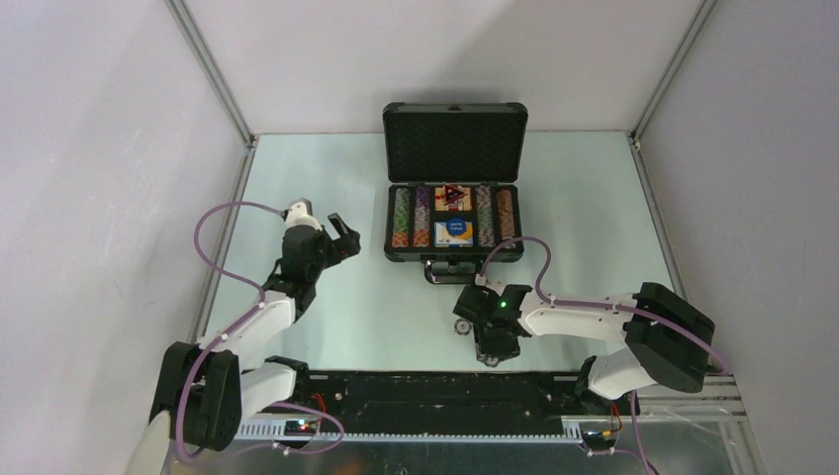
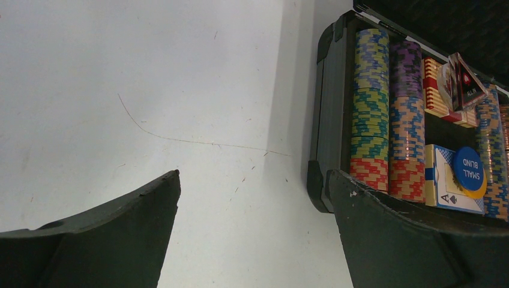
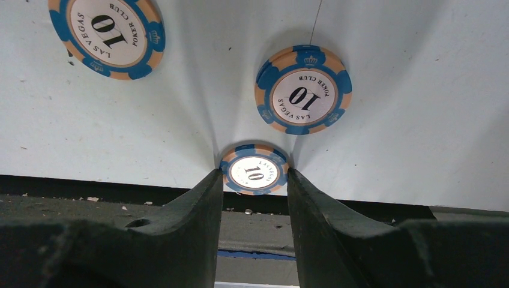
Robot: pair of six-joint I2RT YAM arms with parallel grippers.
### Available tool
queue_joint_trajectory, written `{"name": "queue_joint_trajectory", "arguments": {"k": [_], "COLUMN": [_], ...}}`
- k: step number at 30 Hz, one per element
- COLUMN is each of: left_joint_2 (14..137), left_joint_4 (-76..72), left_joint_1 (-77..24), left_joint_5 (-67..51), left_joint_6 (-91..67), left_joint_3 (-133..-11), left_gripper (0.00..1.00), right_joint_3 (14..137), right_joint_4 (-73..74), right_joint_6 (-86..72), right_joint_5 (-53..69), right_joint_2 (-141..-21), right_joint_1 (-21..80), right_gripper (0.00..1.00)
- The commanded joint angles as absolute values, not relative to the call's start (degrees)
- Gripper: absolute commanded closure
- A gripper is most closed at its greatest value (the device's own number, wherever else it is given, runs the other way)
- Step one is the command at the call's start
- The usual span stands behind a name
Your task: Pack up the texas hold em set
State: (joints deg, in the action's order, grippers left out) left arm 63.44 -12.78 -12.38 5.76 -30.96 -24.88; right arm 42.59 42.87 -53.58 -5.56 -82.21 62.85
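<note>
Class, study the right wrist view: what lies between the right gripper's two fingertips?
A blue-and-orange poker chip marked 10 lies on the table between the fingertips of the right gripper, shown in the right wrist view; whether it is gripped is unclear.

The right tool (image 3: 255, 175) touches both sides of the nearest chip (image 3: 254, 170) at the near edge of the surface (image 3: 408, 120); a second chip (image 3: 304, 90) and a third chip (image 3: 107, 37) lie beyond.

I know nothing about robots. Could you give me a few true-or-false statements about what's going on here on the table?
1. The briefcase is shut. False: its lid stands open.
2. The right gripper has a finger on either side of a blue-and-orange chip. True.
3. The left gripper holds a chip. False: it is open and empty.
4. Two loose chips lie on the table. True.
</note>
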Motion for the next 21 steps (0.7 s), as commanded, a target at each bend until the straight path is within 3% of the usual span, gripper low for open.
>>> {"name": "queue_joint_trajectory", "arguments": {"k": [1, 21], "left_joint_2": [63.02, 63.43], "left_joint_4": [-14.7, -15.17], "left_joint_1": [-12.8, -12.79], "left_joint_5": [5.47, 5.31], "left_joint_6": [-29.98, -30.08], "left_joint_3": [-26.67, -26.46], "left_gripper": [0.02, 0.02], "right_joint_3": [42.36, 47.65], "right_joint_4": [41.38, 44.78], "right_joint_6": [-54.79, -52.48], "right_joint_5": [-7.47, -10.66], "right_joint_2": [-83.49, -78.85], "right_joint_1": [63.28, 61.65], "right_gripper": [0.55, 0.59]}}
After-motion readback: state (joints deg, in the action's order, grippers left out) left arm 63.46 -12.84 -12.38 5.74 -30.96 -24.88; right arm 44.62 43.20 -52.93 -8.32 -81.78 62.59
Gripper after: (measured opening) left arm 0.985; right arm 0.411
